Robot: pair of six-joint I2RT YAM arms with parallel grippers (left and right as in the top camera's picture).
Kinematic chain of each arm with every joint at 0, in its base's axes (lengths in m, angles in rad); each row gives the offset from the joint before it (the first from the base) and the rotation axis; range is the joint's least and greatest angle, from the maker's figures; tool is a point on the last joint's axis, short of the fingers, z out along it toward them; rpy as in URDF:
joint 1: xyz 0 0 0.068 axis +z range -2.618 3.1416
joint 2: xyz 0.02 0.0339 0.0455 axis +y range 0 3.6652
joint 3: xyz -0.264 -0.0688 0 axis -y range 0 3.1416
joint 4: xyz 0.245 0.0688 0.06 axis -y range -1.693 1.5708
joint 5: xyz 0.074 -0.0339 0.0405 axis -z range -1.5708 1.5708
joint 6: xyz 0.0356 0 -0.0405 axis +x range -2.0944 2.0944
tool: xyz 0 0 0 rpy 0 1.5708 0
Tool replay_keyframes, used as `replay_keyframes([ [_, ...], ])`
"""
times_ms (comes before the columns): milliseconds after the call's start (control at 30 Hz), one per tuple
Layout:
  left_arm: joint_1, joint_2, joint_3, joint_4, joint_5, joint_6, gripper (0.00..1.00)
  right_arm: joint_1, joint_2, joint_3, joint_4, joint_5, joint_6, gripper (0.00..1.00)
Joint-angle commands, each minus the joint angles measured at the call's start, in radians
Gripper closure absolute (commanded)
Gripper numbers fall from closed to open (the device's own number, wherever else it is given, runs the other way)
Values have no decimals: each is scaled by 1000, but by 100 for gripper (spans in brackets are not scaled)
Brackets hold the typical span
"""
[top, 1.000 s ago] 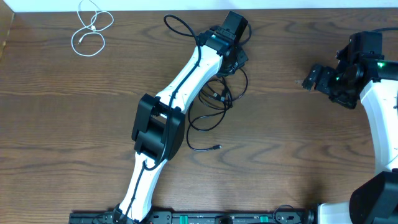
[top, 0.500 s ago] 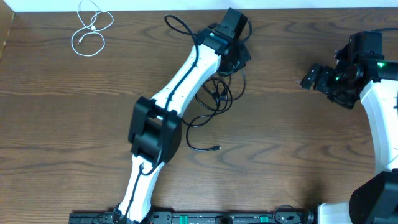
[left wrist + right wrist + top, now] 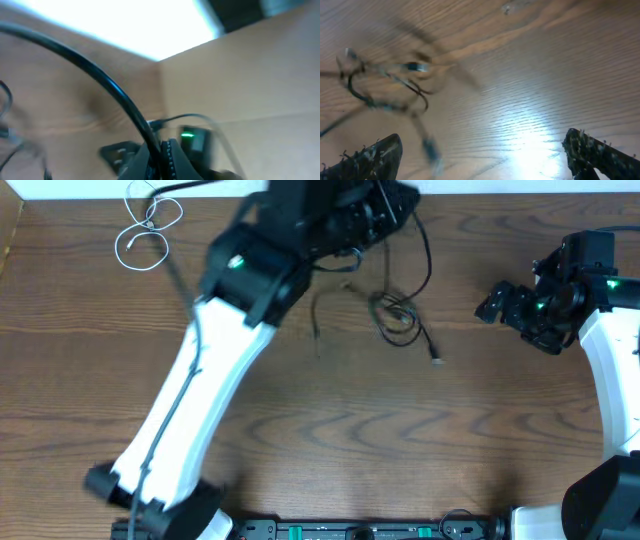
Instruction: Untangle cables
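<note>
Left gripper [image 3: 390, 205], clenched, is holding tangled black cables [image 3: 397, 317] aloft.
Right gripper [image 3: 497, 302], released, is hovering beside; next, pulling one strand free.

The table [image 3: 500, 430] is brown wood-grain, smooth, with a soft sheen where light glares. The black cables [image 3: 396, 316] look like matt rubbery plastic; the white cable [image 3: 150, 224] is smooth plastic. The left arm [image 3: 190, 410] wears glossy white plastic shells with black parts.
</note>
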Motion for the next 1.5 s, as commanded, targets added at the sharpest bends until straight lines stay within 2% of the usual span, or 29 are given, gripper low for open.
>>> replay_keyframes([
  [0,6,-68,10,66,5,80,92,3,-10,-8,-4,-115,-43,1],
  [100,6,-127,10,130,-19,91,92,4,-10,-8,-4,-208,-99,1],
  [300,6,-193,10,179,-130,91,93,37,-10,-8,-3,-223,-99,1],
  [600,6,-204,10,302,-132,90,93,179,-10,-8,111,-388,-84,1],
  [767,6,-205,10,373,-132,90,93,282,-10,-8,215,-377,12,1],
  [933,6,-205,10,416,-151,90,93,391,-10,-8,294,-264,107,1],
  [1100,6,-205,10,433,-193,91,93,498,-10,-8,338,-179,130,1],
  [1167,6,-205,10,433,-208,97,93,535,-10,-8,332,-124,130,4],
  [1367,13,-206,10,434,-315,154,93,602,-9,-15,280,-64,130,46],
  [1467,27,-213,10,451,-315,149,92,633,-8,-40,298,-60,131,47],
])
